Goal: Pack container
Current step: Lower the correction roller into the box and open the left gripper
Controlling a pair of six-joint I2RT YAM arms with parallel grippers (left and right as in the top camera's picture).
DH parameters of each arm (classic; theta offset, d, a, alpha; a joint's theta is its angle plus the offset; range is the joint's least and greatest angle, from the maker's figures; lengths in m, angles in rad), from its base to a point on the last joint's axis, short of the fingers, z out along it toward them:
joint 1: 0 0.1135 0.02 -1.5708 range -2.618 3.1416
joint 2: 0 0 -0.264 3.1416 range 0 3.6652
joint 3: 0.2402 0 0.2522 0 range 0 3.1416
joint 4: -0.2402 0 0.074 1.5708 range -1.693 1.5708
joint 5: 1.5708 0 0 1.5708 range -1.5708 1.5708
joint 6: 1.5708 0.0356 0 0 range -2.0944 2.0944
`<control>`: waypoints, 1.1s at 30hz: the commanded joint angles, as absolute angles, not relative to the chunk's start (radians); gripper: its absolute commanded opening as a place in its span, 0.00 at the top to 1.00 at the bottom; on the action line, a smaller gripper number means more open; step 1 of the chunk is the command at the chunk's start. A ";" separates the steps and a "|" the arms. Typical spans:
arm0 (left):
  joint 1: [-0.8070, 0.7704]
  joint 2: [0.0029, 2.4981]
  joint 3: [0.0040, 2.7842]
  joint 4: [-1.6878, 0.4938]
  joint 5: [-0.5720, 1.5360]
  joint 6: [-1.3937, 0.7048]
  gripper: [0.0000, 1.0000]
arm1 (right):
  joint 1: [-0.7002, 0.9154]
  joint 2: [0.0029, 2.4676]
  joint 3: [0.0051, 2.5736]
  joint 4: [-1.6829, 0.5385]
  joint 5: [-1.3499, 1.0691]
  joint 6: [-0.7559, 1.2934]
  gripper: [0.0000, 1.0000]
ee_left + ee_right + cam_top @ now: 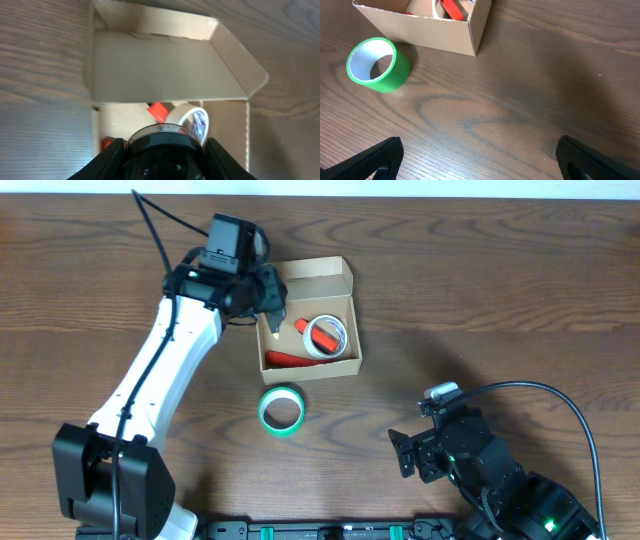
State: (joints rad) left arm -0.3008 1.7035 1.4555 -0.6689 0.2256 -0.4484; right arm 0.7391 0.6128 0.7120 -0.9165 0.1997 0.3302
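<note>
Woodgrain table bears container; left pincer pinches dark roll; right pincer spread.

- Left pincer grips a dark roll.
- The container lies open on the table, whitish tape roll and red piece inside.

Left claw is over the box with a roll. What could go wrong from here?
1. The dark round roll in the left claw hangs over the tan cardboard box, which already holds a clear tape roll and red pieces. Released here, it may land on them and sit too high for the flap lid.
2. The green tape roll lies close to the box wall; grabbing it may nudge the box.
</note>
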 commanded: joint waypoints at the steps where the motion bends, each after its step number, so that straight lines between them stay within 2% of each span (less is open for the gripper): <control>1: -0.330 1.697 1.484 -0.665 0.191 -0.479 0.58 | 0.747 0.608 0.710 -0.917 0.213 0.344 0.01; 9: -0.368 1.764 1.484 -0.662 0.155 -0.519 0.58 | 0.747 0.608 0.710 -0.917 0.213 0.344 0.01; 22: -0.388 1.844 1.484 -0.646 0.015 -0.767 0.59 | 0.747 0.608 0.710 -0.917 0.213 0.344 0.01; 33: -0.388 1.846 1.484 -0.647 -0.035 -0.847 0.60 | 0.747 0.608 0.710 -0.917 0.213 0.344 0.01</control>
State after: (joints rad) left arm -0.3855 1.8381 1.4555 -0.6464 0.0017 -0.8146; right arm 0.7391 0.6128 0.7120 -0.9165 0.1997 0.3302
